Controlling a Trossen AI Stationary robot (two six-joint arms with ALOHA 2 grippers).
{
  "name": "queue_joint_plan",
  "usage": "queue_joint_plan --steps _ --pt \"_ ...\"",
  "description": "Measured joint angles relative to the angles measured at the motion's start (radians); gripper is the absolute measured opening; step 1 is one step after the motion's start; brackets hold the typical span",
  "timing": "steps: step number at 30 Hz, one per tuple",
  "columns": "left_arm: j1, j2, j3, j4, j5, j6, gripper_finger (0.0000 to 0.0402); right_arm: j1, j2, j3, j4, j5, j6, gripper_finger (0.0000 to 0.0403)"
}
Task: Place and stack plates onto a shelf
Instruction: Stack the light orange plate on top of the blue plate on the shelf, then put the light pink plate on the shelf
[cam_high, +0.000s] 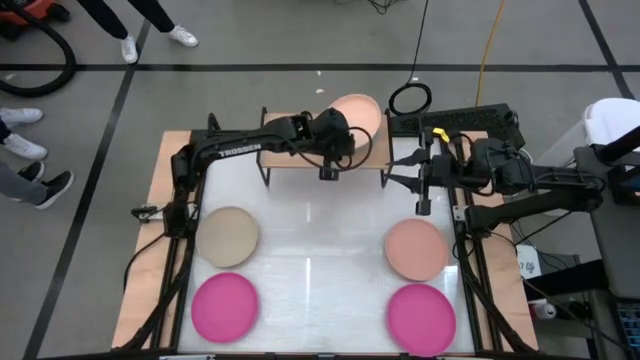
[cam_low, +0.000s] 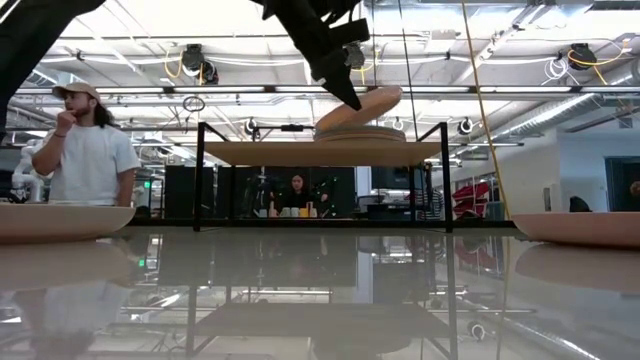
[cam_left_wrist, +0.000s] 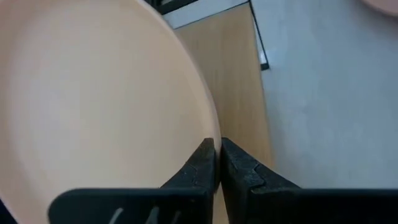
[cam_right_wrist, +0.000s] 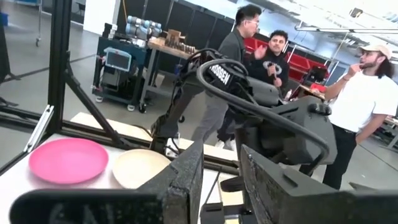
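Observation:
My left gripper (cam_high: 347, 130) is over the right half of the light-wood shelf (cam_high: 295, 160) at the table's far side, shut on a peach plate (cam_high: 360, 112). In the low view this plate (cam_low: 362, 108) is tilted above another plate (cam_low: 378, 133) that lies flat on the shelf board (cam_low: 320, 152). On the white table lie a beige plate (cam_high: 228, 236), a salmon plate (cam_high: 416, 249) and two magenta plates (cam_high: 225, 307) (cam_high: 421, 318). My right gripper (cam_high: 392, 172) waits, open, just right of the shelf and touches nothing. My left gripper pinches the peach plate's rim (cam_left_wrist: 211, 134) between its two fingers (cam_left_wrist: 200, 163), which come slanting down from above (cam_low: 345, 92). The plate is tilted, its right side raised. Its low edge (cam_low: 325, 124) seems to meet the plate lying on the shelf.
The shelf's thin black legs (cam_low: 199, 175) (cam_low: 446, 175) stand on the table's far part. The shelf's left half (cam_high: 285, 125) is bare wood. People stand in the room beyond the table (cam_low: 85, 150). The right arm's body (cam_high: 500, 175) reaches in across the right edge.

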Motion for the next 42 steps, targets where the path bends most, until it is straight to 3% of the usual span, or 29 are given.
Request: queue_joint_plan --steps 8,18,23,30,34,42 --pt "0.011 0.001 0.000 0.004 -0.001 -0.005 0.0079 0.000 -0.001 -0.032 0.014 0.001 -0.023 0.0091" --pt "0.001 -0.016 -0.001 -0.005 -0.019 -0.034 0.0087 0.000 -0.002 -0.034 0.015 0.002 -0.025 0.0091" --pt "-0.014 -0.108 -0.001 -0.016 -0.054 -0.152 0.0088 0.000 -0.002 -0.034 0.005 0.002 -0.022 0.0091" --pt "-0.035 -0.314 -0.005 -0.132 0.009 -0.303 0.0088 0.000 0.002 -0.034 -0.148 0.002 0.111 0.0091" --pt "-0.077 -0.462 -0.121 -0.029 0.007 -0.340 0.0088 0.029 0.013 -0.029 -0.201 0.007 0.174 0.0091" --pt "-0.156 -0.734 -0.585 0.376 0.007 -0.414 0.0088 0.087 0.140 0.054 -0.475 0.134 0.287 0.0091"
